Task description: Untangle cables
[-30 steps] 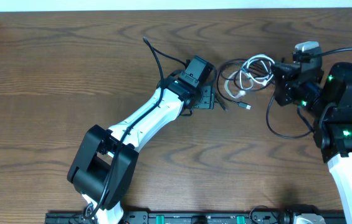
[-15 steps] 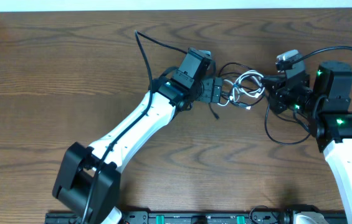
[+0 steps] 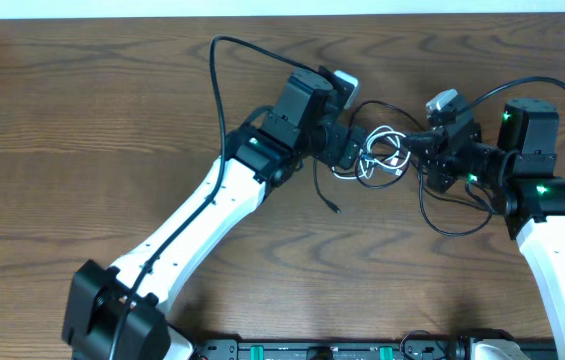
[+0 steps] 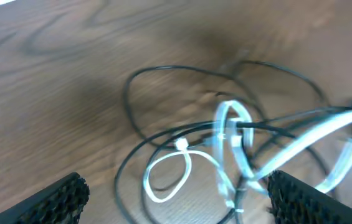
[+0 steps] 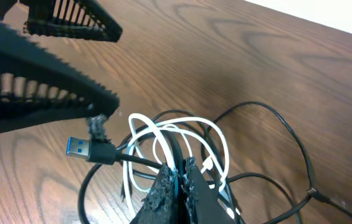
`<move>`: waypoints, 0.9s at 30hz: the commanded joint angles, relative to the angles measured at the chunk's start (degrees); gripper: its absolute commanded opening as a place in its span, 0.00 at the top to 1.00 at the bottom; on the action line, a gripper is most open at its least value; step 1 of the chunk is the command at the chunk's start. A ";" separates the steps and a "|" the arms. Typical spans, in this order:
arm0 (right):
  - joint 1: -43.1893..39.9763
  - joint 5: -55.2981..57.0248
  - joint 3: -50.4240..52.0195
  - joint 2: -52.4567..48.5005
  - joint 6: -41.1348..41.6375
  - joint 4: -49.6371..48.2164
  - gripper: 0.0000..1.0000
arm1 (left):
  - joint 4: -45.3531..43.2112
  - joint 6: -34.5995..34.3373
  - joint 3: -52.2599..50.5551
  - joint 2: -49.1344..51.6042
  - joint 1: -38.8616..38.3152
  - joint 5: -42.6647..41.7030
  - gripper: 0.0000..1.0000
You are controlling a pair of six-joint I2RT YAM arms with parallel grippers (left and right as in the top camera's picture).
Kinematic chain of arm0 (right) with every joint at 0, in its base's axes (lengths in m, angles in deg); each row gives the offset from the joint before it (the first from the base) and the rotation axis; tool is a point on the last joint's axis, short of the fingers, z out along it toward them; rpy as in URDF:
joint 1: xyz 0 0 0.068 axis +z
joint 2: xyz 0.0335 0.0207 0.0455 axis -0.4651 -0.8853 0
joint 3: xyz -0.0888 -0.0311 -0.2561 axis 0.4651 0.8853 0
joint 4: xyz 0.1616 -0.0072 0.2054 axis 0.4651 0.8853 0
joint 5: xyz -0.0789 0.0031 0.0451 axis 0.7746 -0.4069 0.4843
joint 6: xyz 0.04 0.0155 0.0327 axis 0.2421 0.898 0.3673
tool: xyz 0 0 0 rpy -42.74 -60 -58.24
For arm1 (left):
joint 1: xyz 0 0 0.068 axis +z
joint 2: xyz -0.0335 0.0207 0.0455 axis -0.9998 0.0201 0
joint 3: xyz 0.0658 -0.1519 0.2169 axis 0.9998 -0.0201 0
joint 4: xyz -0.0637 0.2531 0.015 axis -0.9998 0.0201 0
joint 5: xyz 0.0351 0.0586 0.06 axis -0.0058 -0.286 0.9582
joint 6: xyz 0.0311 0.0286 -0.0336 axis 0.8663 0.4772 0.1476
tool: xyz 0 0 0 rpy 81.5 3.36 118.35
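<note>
One wide wooden table (image 3: 82,120) carries everything. On it the left arm (image 3: 212,210) and the right arm (image 3: 552,230) reach toward each other near the far middle. The left gripper (image 3: 355,152) has its jaws spread wide and holds nothing, just beside the cables (image 3: 382,158). The right gripper (image 5: 177,177) is pinched tight on the cables from the other side. The black cord (image 4: 163,74) and the white cord (image 4: 163,180) are looped together, and a small blue plug (image 5: 79,147) sticks out.

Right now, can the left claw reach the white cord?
Probably yes. The left gripper is open, the white cord sits just ahead of it, nothing blocking. The black cord loops through it, so both may get grabbed.
</note>
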 commanded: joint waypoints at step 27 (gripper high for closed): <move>0.28 -15.50 -1.14 0.04 -2.75 -0.26 0.99 | 0.87 8.44 -0.11 -1.40 -0.02 -10.86 0.92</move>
